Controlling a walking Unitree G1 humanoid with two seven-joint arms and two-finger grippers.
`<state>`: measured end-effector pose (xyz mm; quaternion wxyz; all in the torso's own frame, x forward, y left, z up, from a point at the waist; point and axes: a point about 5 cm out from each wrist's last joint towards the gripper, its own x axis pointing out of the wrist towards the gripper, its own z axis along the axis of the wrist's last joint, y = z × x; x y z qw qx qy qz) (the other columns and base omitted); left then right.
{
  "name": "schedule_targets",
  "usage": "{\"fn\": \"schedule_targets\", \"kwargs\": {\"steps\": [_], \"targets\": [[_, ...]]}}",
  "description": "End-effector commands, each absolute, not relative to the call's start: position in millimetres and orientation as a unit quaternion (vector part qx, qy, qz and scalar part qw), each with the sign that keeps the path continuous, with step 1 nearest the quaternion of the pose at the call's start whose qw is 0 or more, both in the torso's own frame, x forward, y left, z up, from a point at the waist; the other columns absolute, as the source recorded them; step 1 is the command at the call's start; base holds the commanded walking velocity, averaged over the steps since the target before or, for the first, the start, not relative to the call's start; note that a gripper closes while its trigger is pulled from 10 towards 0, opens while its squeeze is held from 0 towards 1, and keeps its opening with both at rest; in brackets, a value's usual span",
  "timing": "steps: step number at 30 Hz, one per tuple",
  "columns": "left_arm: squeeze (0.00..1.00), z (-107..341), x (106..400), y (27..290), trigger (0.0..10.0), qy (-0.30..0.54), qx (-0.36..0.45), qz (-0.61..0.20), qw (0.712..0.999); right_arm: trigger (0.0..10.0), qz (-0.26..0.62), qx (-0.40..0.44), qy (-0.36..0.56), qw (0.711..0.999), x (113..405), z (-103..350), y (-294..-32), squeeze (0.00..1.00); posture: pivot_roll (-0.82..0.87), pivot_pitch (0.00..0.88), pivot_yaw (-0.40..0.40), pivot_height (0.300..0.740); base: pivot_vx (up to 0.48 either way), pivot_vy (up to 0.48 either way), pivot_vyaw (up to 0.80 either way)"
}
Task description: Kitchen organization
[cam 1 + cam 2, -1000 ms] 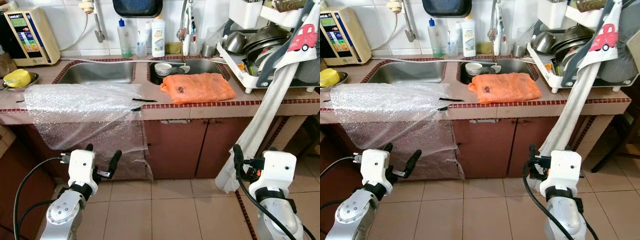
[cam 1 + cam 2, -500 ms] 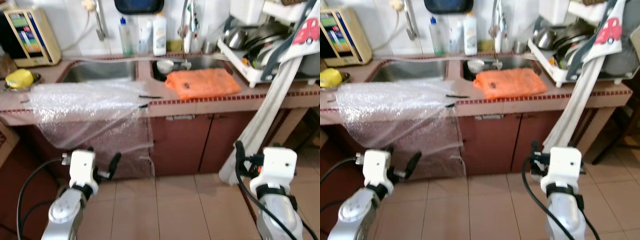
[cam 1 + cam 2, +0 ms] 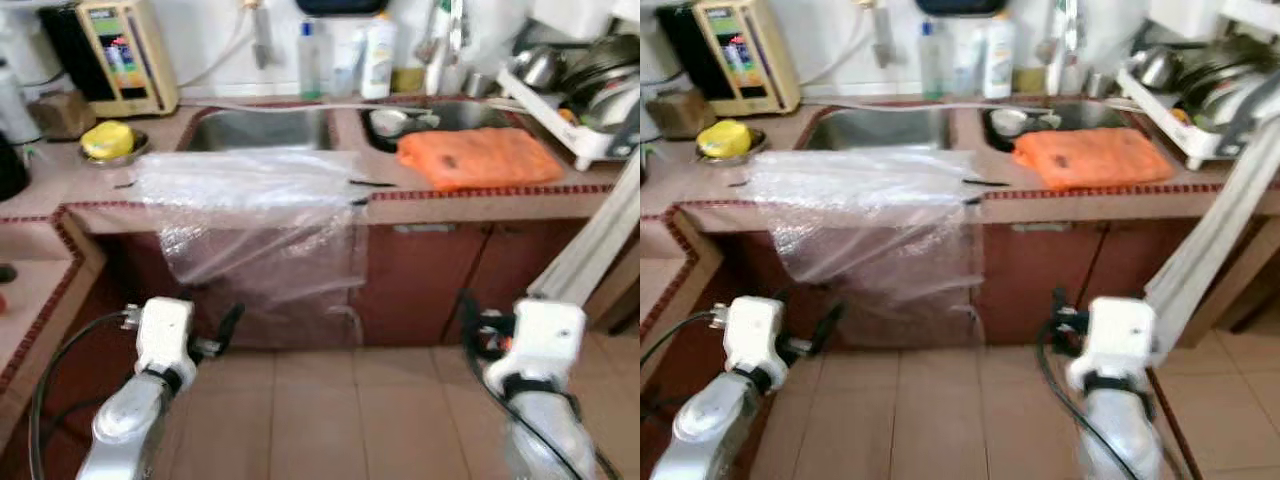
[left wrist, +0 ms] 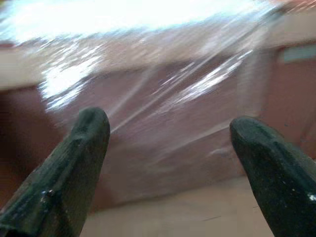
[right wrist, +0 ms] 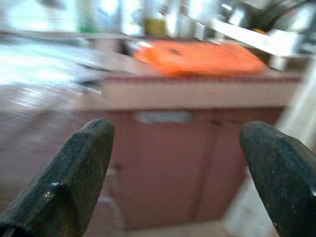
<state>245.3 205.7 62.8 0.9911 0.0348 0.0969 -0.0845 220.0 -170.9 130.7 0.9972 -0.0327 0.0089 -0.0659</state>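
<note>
A clear bubble-wrap sheet lies on the counter and hangs over its front edge, down past the cabinet. An orange cloth lies on the counter to the right of it, in front of the right sink basin. A yellow thing rests in a small dish at the counter's left. My left gripper is held at about counter height, open and empty, pointing at the hanging bubble wrap. My right gripper is also at about counter height, open and empty, facing the cabinet below the orange cloth.
A double sink sits in the counter, with bottles behind it and a bowl in the right basin. A dish rack stands at the right, a water appliance at the back left. The counter turns a corner at my left.
The whole picture has shifted right and blurred, so the camera has turned left; the counter's left corner has come into view. Both grippers stay at about counter height and open.
</note>
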Motion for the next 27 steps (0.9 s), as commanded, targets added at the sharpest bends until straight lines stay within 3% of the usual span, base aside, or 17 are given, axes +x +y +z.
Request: {"fn": "schedule_targets", "kwargs": {"steps": [1, 6, 24, 27], "targets": [[0.0, 65.9, 248.1, 202.2, 10.0, 0.087, 0.033, -0.089, 0.992, 10.0, -0.075, -0.04, 0.0, 0.996, 219.4, 135.0, -177.7, 0.0, -0.02, 0.0, 0.038, 0.74, 0.0, 0.48, 0.0], [0.0, 67.4, 248.5, 202.5, 10.0, 0.08, 0.031, -0.088, 0.992, 10.0, -0.069, -0.04, 0.001, 0.997, 221.3, 134.1, -178.1, 0.0, -0.01, 0.003, 0.036, 0.74, 0.0, 0.426, 0.0], [0.0, 74.4, 250.8, 194.5, 10.0, 0.053, 0.052, -0.102, 0.992, 10.0, -0.059, -0.046, -0.01, 0.997, 229.8, 137.4, -173.5, 0.0, 0.0, 0.0, 0.025, 0.74, 0.0, 0.0, 0.0], [0.0, 78.1, 252.7, 192.3, 10.0, 0.05, 0.051, -0.105, 0.992, 10.0, -0.057, -0.047, -0.011, 0.997, 230.1, 137.4, -172.6, 0.0, 0.0, 0.0, 0.026, 0.74, 0.0, -0.34, 0.0]]}}
